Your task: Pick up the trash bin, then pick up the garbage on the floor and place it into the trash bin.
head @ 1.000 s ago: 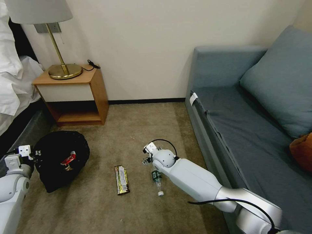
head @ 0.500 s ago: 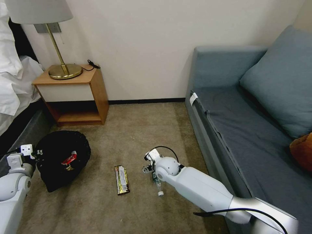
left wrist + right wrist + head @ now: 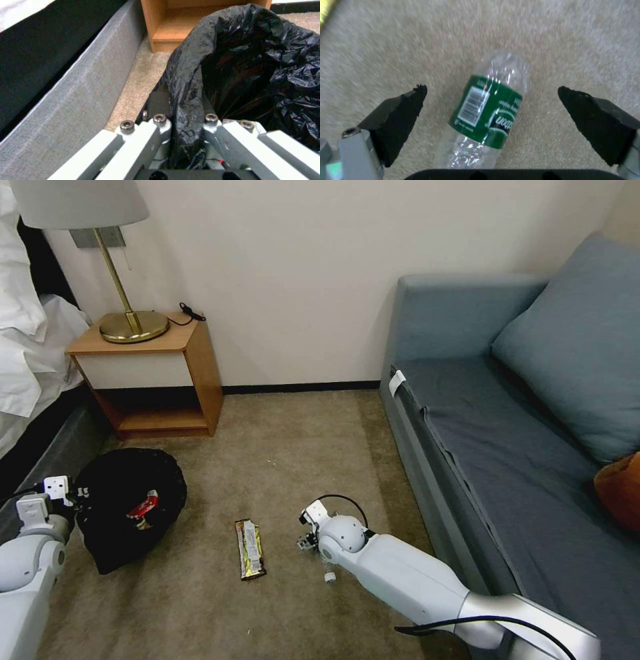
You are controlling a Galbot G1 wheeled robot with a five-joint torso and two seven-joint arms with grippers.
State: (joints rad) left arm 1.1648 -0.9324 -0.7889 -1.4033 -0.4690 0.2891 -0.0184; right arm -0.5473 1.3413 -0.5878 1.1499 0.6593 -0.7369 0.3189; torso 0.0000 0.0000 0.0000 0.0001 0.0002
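The trash bin (image 3: 127,507), lined with a crinkled black bag, sits at the left above the carpet. My left gripper (image 3: 72,495) is shut on its rim; the left wrist view shows the gripper (image 3: 185,110) pinching the bag's edge (image 3: 190,82). A red wrapper (image 3: 142,506) lies inside the bin. Of the garbage, an olive-gold bar wrapper (image 3: 250,549) lies flat on the carpet. A clear bottle with a green label (image 3: 490,112) lies between the open fingers of my right gripper (image 3: 490,88). From the head, that gripper (image 3: 308,540) covers the bottle except its cap end (image 3: 329,577).
A wooden nightstand (image 3: 150,373) with a brass lamp (image 3: 127,323) stands by the back wall. The bed (image 3: 27,347) runs along the left, its grey base (image 3: 66,82) close to the bin. A blue-grey sofa (image 3: 507,447) lines the right. Carpet lies open between them.
My right arm has come down and nearer over the bottle, hiding most of it from the head. The left gripper and the bin have barely shifted.
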